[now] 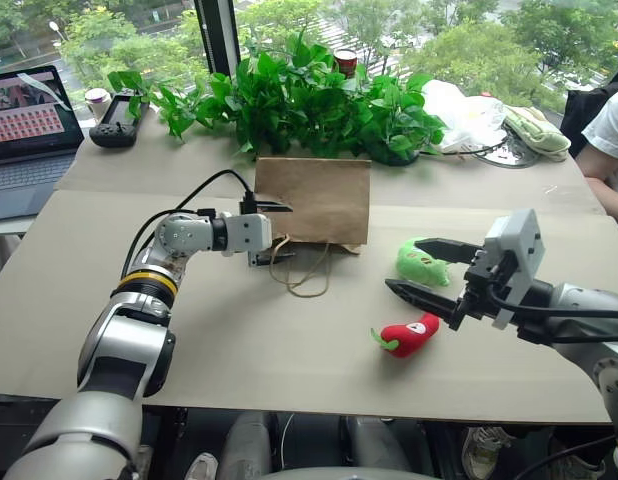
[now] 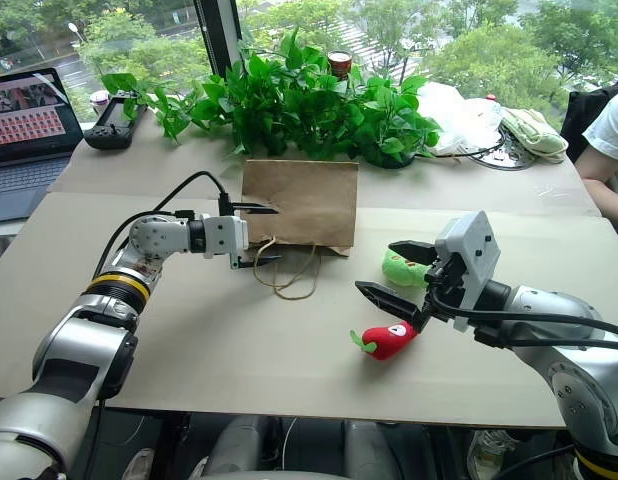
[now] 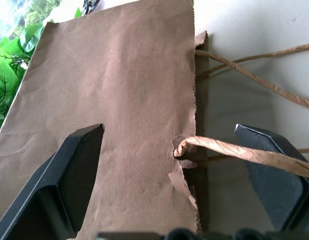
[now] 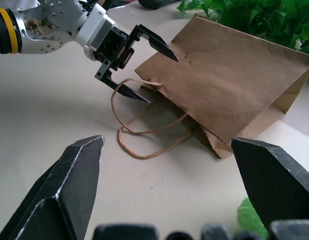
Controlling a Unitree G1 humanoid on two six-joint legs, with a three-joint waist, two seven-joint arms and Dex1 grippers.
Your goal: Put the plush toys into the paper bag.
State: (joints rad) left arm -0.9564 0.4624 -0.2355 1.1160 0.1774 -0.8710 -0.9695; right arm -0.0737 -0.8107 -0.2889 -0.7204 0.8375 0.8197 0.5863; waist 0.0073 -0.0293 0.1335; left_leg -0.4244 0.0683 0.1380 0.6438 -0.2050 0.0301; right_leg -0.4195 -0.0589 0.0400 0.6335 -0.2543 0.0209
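Note:
The brown paper bag [image 1: 314, 200] lies flat on the table, its mouth and twine handles [image 1: 304, 270] facing me. My left gripper [image 1: 281, 234] is open at the left corner of the mouth. In the left wrist view one handle [image 3: 234, 152] and the bag's torn top edge [image 3: 187, 125] run between its fingers. The light-green plush toy [image 1: 421, 266] lies right of the bag, and the red chili plush toy [image 1: 411, 335] lies nearer to me. My right gripper [image 1: 399, 264] hovers open beside both toys, holding nothing.
Leafy plants [image 1: 299, 95] stand behind the bag, with a white plastic bag [image 1: 464, 115] to their right. A laptop [image 1: 29, 130] and a black controller [image 1: 117, 125] sit at the far left. A person's arm [image 1: 609, 150] rests at the right edge.

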